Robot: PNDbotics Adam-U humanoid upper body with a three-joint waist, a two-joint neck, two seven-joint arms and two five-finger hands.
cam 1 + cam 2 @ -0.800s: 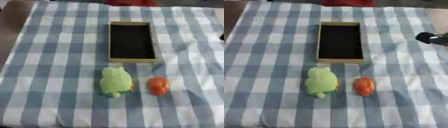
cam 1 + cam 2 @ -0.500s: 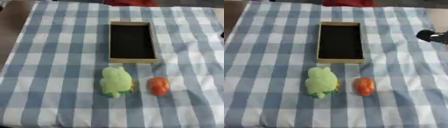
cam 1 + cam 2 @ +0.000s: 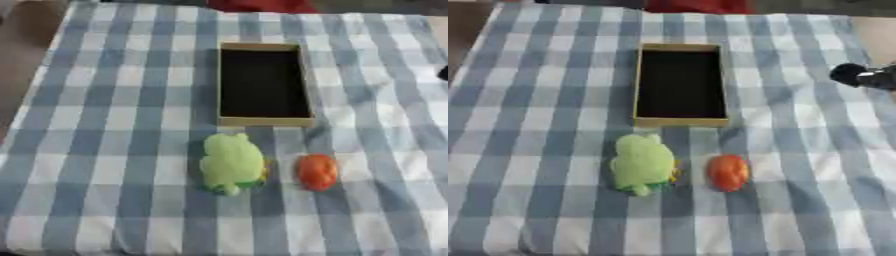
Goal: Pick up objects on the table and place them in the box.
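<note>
A green frog-like soft toy (image 3: 643, 164) lies on the checked cloth just in front of the box. An orange rounded object (image 3: 729, 172) sits to the right of the toy, a small gap between them. The shallow tan box (image 3: 681, 119) with a dark inside stands lengthwise in the middle of the table, and nothing shows inside it. Only a dark tip of my right hand (image 3: 857, 76) shows at the right edge, level with the box and well apart from both objects. My left hand is out of sight.
The blue and white checked cloth (image 3: 105, 150) covers the whole table, with wrinkles on its right side. Something red (image 3: 262, 5) sits beyond the far edge. Brown floor shows at the upper left.
</note>
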